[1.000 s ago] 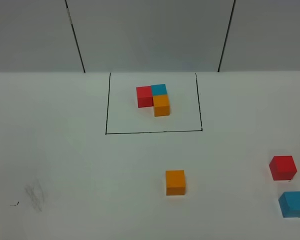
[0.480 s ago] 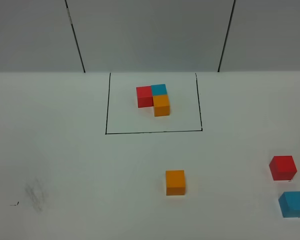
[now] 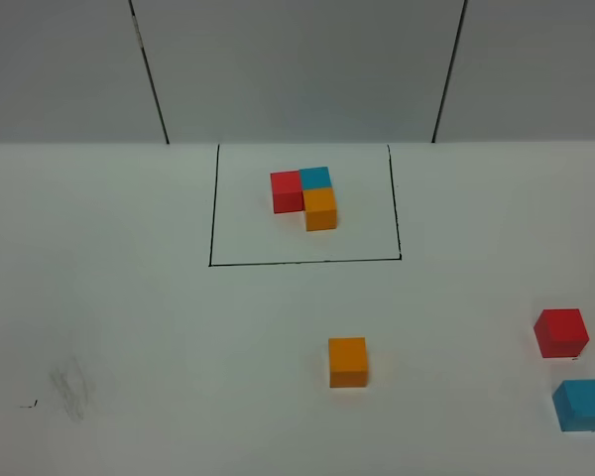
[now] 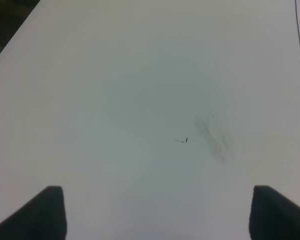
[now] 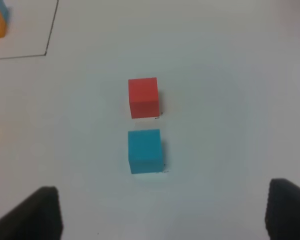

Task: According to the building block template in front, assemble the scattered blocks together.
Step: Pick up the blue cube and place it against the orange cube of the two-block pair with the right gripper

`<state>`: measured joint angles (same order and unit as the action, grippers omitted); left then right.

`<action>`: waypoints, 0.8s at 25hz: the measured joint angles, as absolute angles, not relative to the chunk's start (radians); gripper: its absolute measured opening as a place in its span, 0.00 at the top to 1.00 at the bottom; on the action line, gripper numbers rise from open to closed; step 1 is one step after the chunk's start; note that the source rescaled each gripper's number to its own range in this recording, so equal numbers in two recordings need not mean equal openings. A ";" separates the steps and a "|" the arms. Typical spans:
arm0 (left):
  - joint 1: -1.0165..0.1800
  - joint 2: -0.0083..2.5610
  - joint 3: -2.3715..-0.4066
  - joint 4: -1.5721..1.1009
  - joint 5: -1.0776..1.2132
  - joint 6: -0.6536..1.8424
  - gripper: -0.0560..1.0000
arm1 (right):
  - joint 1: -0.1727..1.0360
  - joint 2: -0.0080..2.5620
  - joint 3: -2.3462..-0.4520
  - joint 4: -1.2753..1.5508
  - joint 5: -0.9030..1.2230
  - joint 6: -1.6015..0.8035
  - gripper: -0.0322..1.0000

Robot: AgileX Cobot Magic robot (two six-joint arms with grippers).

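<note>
1. Left gripper [image 4: 160, 215]: the jaws are spread wide. Both dark fingertips [image 4: 45, 215] stand clear of each other with only bare table [image 4: 115, 75] between them. Nothing is held.
2. Beyond the left gripper lie a small black mark [image 4: 181, 140] and, just beside it, a grey smudge [image 4: 215, 137].
3. Right gripper [image 5: 162, 215]: the jaws are spread wide and nothing is held.
4. The blue block [image 5: 145, 151] lies ahead of the open right jaws. The red block [image 5: 143, 97] lies just beyond it, in line. A narrow gap separates the two; they do not touch.
5. The directions below refer to the exterior high view.
6. The blue block sits at about 6 o'clock from the red block, near the table's edge.
7. The orange block [image 3: 347, 361] rests alone, well apart from the pair, at 9 o'clock from the red block.
8. The smudge lies far out at 9 o'clock from the orange block.
9. The building block template [image 3: 307, 196] stands at about 12 o'clock from the orange block, inside a thin black outline [image 3: 210, 208].
10. Template layout: the red cube [image 3: 287, 190] joins the blue cube [image 3: 315, 178] at its 9 o'clock. The orange cube [image 3: 320, 209] joins it at its 6 o'clock. The three form an L.
11. All three loose blocks lie outside the black outline, flat on the table.
</note>
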<state>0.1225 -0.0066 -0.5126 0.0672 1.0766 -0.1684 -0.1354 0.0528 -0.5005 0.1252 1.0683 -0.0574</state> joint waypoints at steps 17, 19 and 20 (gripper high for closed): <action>0.122 -0.007 -0.513 0.067 1.077 -0.168 0.15 | -0.135 0.200 -0.501 0.125 1.067 -0.056 0.13; 0.122 -0.007 -0.513 0.067 1.077 -0.168 0.15 | -0.135 0.221 -0.501 0.125 1.066 -0.056 0.13; 0.122 -0.007 -0.513 0.067 1.077 -0.168 0.15 | -0.135 0.228 -0.501 0.125 1.067 -0.056 0.13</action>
<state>0.1225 -0.0066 -0.5126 0.0672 1.0766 -0.1684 -0.1354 0.2281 -0.5005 0.1252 1.0669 -0.0556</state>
